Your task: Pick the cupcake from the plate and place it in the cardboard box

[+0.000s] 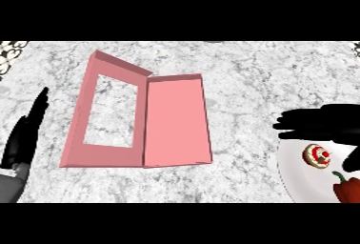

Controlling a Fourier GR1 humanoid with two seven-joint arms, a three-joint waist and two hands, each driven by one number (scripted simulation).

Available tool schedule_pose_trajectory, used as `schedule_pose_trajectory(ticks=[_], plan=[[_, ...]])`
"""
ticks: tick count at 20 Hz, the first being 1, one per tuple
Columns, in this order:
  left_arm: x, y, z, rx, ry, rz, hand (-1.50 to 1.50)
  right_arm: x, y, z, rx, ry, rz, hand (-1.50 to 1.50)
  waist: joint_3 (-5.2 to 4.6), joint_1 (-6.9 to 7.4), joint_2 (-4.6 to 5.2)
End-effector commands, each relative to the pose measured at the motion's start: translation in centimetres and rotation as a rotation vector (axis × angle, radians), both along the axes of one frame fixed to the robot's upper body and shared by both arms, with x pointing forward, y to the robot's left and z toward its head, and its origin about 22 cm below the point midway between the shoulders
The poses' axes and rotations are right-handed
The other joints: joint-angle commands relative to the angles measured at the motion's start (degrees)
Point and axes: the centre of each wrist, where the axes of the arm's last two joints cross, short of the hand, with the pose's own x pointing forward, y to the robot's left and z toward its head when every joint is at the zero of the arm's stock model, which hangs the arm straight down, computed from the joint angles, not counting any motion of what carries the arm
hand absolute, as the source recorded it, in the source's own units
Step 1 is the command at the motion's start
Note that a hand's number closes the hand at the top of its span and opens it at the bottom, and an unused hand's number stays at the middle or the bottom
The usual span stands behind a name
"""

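1. Head view: your right hand [316, 121] is hovering open over the plate [295, 167] at the counter's right edge; the cupcake [317, 156] is sitting there ungrasped.
2. The pink cardboard box [175, 121] is lying open mid-counter, nothing inside; pick and place remaining.
3. Your left hand [25, 131] is resting open at the left edge.

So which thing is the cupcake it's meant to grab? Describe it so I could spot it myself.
Look to the right edge of the grey marble counter, where a white plate sits under the right hand. The cupcake is the small round thing on it, pale and swirled with red. Its neighbour, a red pepper, is larger, solid red, with a green stem.
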Motion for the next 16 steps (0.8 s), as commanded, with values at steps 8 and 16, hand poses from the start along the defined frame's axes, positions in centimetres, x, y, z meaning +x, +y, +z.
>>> schedule_pose_trajectory(ticks=[8,16], plan=[[-0.5,1.4,-1.1,0.018,0.020,0.027,0.00,2.3,-2.8,-6.2,-0.072,0.079,0.194,-1.50,-0.14,-1.43,-0.84],[-0.8,0.1,-1.3,0.006,0.025,0.018,0.00,3.7,-3.1,-6.2,-0.039,0.106,0.228,-1.50,-0.13,-1.63,-1.00]])
